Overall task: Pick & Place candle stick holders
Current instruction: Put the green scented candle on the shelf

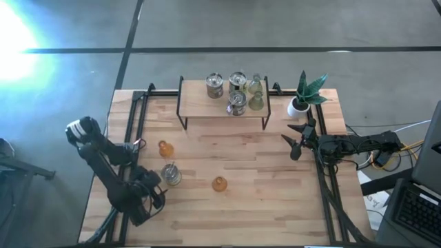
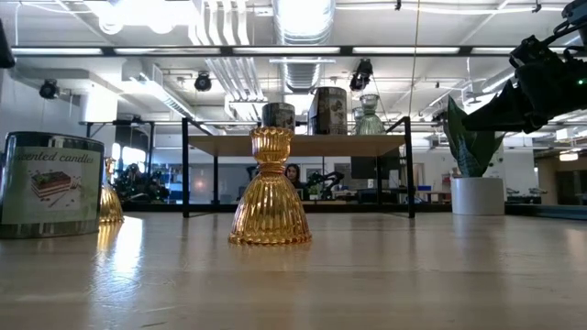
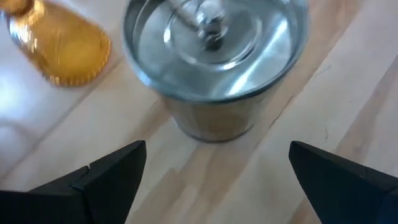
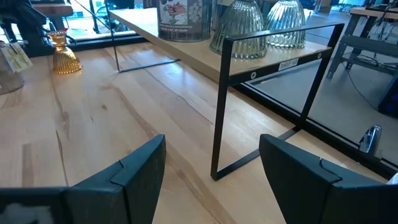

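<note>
Shelf (image 1: 200, 103) at 12 o'clock: three tins (image 1: 214, 86), two green holders (image 1: 255, 101). Table (image 1: 262, 200): two orange holders (image 1: 219, 184), one tin (image 1: 170, 174). Left gripper (image 1: 160, 184) open beside it. Right gripper (image 1: 298, 138) open at 3 o'clock.

Open tabletop (image 1: 262, 193) (right half) is clear; shelf (image 1: 224, 110) blocks the rear.

Table layout as I see it from above: a raised shelf (image 1: 224, 108) at the far edge, loose pieces nearer me.

On the shelf I count three tins (image 1: 214, 86) toward its left and middle and two glass holders (image 1: 256, 101) at their right; the potted plant (image 1: 300, 105) stands on the table just right of the shelf; one holder (image 1: 165, 148) sits left of centre, a lidded tin (image 1: 171, 174) nearer than it, another holder (image 1: 219, 184) to that tin's right; my left gripper (image 1: 156, 186) is just beside the tin, my right gripper (image 1: 298, 138) near the plant.
</note>
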